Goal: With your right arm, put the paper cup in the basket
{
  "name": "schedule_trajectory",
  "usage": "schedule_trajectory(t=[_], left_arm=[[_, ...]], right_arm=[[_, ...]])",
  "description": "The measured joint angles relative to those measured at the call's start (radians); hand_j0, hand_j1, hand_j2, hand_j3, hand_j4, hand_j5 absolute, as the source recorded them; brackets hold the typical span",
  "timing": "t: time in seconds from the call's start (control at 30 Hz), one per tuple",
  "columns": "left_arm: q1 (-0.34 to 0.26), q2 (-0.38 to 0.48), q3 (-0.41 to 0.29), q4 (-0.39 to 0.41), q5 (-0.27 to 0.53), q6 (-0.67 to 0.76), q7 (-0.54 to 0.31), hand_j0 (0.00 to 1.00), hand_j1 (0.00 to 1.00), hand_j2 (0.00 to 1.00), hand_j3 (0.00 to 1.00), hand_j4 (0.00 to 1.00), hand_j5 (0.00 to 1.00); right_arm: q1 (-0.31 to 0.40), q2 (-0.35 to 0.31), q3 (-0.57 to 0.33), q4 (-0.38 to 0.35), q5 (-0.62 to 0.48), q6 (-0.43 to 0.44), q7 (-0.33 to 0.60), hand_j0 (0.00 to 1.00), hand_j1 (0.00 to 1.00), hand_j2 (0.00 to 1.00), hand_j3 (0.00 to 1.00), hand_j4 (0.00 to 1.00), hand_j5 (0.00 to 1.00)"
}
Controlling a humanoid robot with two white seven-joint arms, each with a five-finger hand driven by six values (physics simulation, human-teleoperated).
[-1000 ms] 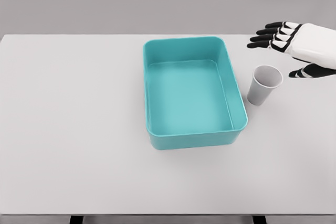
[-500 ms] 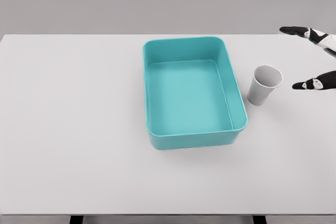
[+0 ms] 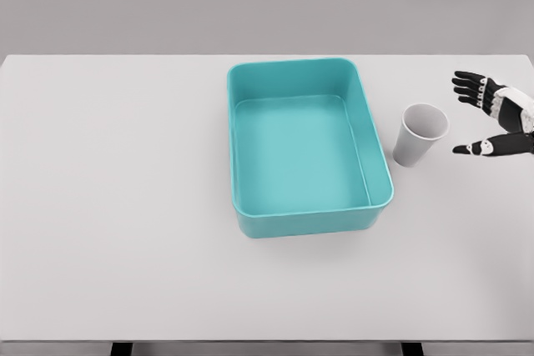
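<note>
Paper cup point(image 3: 420, 134) stands upright on the white table point(image 3: 125, 206), mouth up, just right of the teal basket point(image 3: 302, 221) w/ a thin gap between them, not touching. Basket sits mid-table, nothing inside. Right robot hand point(image 3: 494, 121) comes in at the right edge, right of the cup and apart from it. Fingers point(image 3: 472, 87) spread on the far side, thumb on the near side, holding nothing, palm facing the cup. No contact w/ cup.
</note>
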Motion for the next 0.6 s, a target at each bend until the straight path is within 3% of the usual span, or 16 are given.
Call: schedule_trajectory(t=[0.3, 0.6], left_arm=[[0.0, 0.0, 0.0, 0.0, 0.0, 0.0, 0.0, 1.0, 1.0, 1.0, 1.0, 1.0, 1.0], [0.0, 0.0, 0.0, 0.0, 0.0, 0.0, 0.0, 1.0, 1.0, 1.0, 1.0, 1.0, 1.0]], right_arm=[[-0.006, 0.078, 0.012, 0.095, 0.0, 0.003, 0.0, 1.0, 1.0, 1.0, 1.0, 1.0, 1.0], [-0.008, 0.153, -0.041, 0.119, -0.001, 0.005, 0.0, 1.0, 1.0, 1.0, 1.0, 1.0, 1.0]])
